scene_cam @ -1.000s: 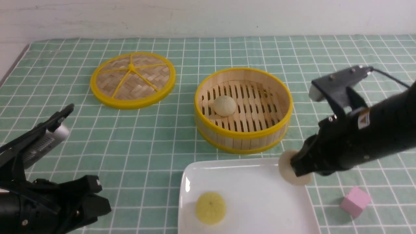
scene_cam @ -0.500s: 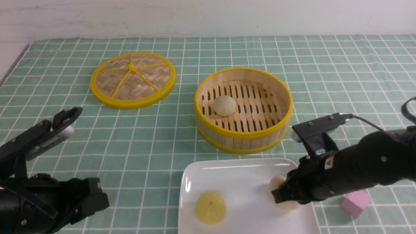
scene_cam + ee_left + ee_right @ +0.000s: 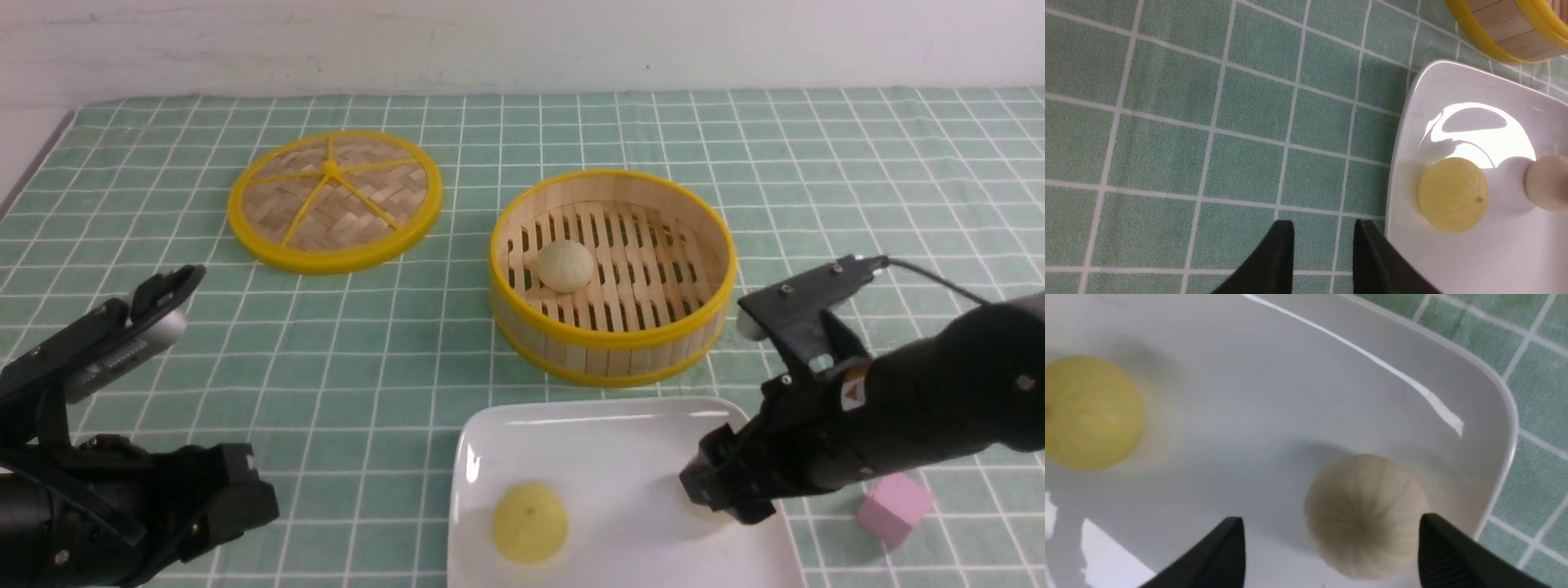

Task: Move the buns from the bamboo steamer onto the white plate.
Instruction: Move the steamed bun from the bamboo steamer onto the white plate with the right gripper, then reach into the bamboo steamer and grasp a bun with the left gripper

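One pale bun (image 3: 1365, 516), delivered: it sits on the white plate (image 3: 624, 563), near the side wall, and shares it with the yellow bun (image 3: 530, 523).

One pale bun (image 3: 565, 266), outstanding: in the bamboo steamer (image 3: 612, 355), on the slatted floor; we judge the task about half done, with this piece left to carry.

Right fingers (image 3: 1231, 547), one pair: spread apart, on either side of the delivered bun, clamping nothing. Left fingers (image 3: 1286, 245), one pair: apart, nothing between them but a view of the tabletop (image 3: 1241, 171).

Changes against a second ago: our right arm then held its bun above the plate's far corner; now it is lower and the bun is released. The steamer and its bun are unmoved.
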Controlling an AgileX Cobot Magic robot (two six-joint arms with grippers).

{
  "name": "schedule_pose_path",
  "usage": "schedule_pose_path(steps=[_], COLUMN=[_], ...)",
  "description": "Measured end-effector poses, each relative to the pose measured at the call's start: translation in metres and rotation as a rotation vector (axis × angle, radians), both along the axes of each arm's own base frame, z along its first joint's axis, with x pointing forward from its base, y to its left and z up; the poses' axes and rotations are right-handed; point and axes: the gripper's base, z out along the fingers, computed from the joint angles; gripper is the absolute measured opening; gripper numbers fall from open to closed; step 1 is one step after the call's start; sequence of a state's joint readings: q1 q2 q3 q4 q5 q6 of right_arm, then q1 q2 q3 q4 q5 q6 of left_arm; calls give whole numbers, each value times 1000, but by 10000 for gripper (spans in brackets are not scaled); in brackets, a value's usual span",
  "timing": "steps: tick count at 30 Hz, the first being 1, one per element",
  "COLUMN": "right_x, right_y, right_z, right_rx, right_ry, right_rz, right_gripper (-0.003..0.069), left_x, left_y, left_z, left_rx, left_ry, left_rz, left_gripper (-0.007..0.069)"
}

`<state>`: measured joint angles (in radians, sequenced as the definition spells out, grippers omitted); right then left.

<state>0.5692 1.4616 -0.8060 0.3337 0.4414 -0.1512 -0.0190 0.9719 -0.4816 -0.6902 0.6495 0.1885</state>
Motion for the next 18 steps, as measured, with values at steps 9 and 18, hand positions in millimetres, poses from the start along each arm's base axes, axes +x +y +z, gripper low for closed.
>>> schedule_pose_path(steps=[9,18], right_x=[-53,-122], right_y=[-35,-83], right_z=[103,144], right_rx=[19,13], right_ry=[-215,-330], right_rz=[112,118], right_gripper=[392,-15], left_x=[0,31], left_y=[-2,-10], left_z=[3,70], left_rx=[-7,-27], left_ry=[15,-56], left_rz=[-22,-164], left_gripper=[183,1])
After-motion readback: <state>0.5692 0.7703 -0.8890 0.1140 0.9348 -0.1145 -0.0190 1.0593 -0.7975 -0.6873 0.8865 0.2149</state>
